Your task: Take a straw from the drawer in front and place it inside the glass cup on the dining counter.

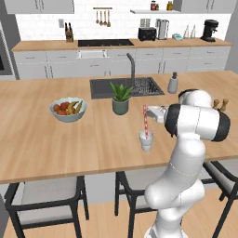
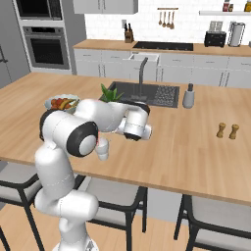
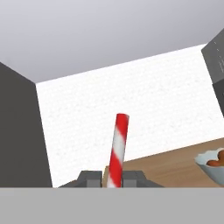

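Observation:
The red-and-white striped straw stands nearly upright with its lower end inside the small pale glass cup on the light-wood dining counter. My gripper reaches in from the right near the top of the straw. In the hand view the straw rises between the two dark fingertips of the gripper, which sit close against it. From the right base view the cup peeks out from behind my forearm. The drawer is open beyond the sink.
A potted plant stands just behind the cup, with the dark sink and tap beyond it. A fruit bowl sits to the left. A soap dispenser and two shakers are to the right. Stools line the near edge.

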Robot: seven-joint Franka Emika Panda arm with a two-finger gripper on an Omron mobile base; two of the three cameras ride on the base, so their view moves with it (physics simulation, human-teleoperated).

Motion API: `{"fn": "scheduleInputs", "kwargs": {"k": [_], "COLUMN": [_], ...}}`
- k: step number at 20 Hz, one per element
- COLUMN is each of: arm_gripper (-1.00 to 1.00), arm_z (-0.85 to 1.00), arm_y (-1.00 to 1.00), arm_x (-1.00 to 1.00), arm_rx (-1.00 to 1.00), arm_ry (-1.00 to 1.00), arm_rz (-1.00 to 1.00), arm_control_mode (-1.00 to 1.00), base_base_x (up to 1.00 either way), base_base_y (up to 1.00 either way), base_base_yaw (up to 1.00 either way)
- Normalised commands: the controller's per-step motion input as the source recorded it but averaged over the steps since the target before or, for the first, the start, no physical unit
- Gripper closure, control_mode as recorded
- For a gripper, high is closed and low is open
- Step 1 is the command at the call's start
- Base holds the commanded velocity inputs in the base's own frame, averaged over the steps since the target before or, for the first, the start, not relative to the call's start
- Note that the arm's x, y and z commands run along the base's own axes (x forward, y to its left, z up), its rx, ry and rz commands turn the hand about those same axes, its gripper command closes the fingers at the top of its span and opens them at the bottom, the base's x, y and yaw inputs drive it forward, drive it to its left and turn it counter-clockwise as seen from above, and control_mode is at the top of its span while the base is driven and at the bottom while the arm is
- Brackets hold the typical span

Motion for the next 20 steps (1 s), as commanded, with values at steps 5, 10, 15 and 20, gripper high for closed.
{"fn": "scheduleInputs", "kwargs": {"k": [5, 10, 15, 20], "arm_gripper": [1.0, 1.0, 1.0, 1.0], "arm_z": [0.03, 0.0, -0.03, 0.01], "arm_y": [-0.24, -0.29, -0.01, 0.0], "arm_x": [0.16, 0.0, 0.01, -0.09], "arm_rx": [0.01, 0.0, 0.01, 0.02], "arm_ry": [-0.01, -0.03, 0.0, 0.0], "arm_rz": [0.11, 0.12, 0.09, 0.08], "arm_control_mode": [-1.0, -1.0, -1.0, -1.0], "base_base_x": [0.0, 0.0, 0.0, 0.0], "base_base_y": [0.0, 0.0, 0.0, 0.0], "base_base_yaw": [0.0, 0.0, 0.0, 0.0]}}
